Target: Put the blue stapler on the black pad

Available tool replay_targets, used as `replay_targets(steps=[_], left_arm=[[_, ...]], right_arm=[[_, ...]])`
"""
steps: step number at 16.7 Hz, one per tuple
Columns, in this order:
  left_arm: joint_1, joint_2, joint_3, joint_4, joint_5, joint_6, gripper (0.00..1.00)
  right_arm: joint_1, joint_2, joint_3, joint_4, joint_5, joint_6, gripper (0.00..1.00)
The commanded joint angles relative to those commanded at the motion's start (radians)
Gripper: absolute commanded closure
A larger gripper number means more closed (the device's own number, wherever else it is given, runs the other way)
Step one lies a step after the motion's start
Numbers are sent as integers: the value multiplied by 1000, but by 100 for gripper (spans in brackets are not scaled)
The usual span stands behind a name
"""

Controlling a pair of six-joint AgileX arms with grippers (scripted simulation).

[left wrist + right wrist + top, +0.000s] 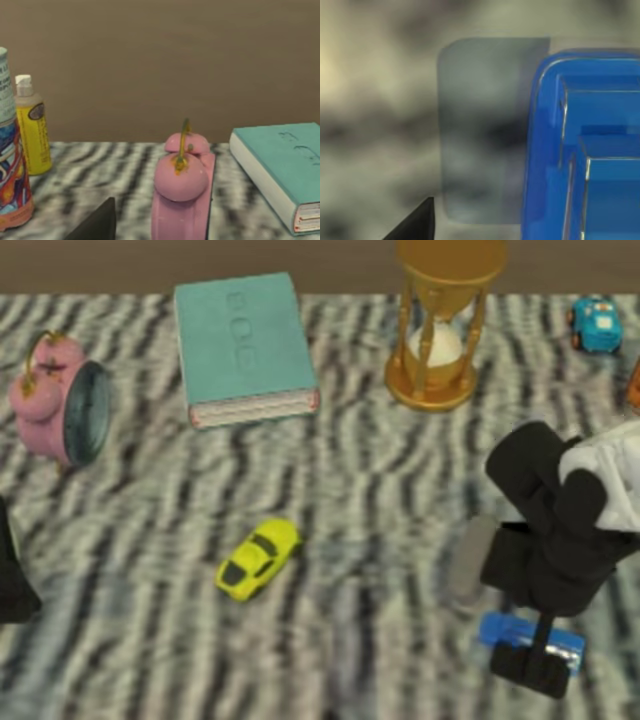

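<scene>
The blue stapler (530,638) lies near the front right of the table, under my right arm. My right gripper (543,632) hangs over it, and a thin black finger crosses its middle. A flat black patch (528,672) sticks out from the stapler's near side. It looks like the black pad, but it merges with the gripper, so I cannot tell for sure. The right wrist view shows the stapler (585,150) very close. One dark finger (420,225) stands well apart from it, not touching. My left gripper (8,580) is parked at the left edge.
A yellow toy car (258,558) sits mid-table. Along the back stand a teal book (245,345), a pink alarm clock (60,398), a golden hourglass (440,325) and a teal-blue toy car (596,324). A grey shadow-like patch (470,560) lies left of my right arm. Two bottles (31,130) stand at the far left.
</scene>
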Motion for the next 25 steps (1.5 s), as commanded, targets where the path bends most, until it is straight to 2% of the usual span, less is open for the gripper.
replay_targets(steps=[5,18,25], left_arm=[[0,0,0,0,0,0,0],[0,0,0,0,0,0,0],[0,0,0,0,0,0,0]], right_arm=[[1,14,-14,24,0,1,0],[1,14,-14,24,0,1,98],[1,14,-14,24,0,1,100]])
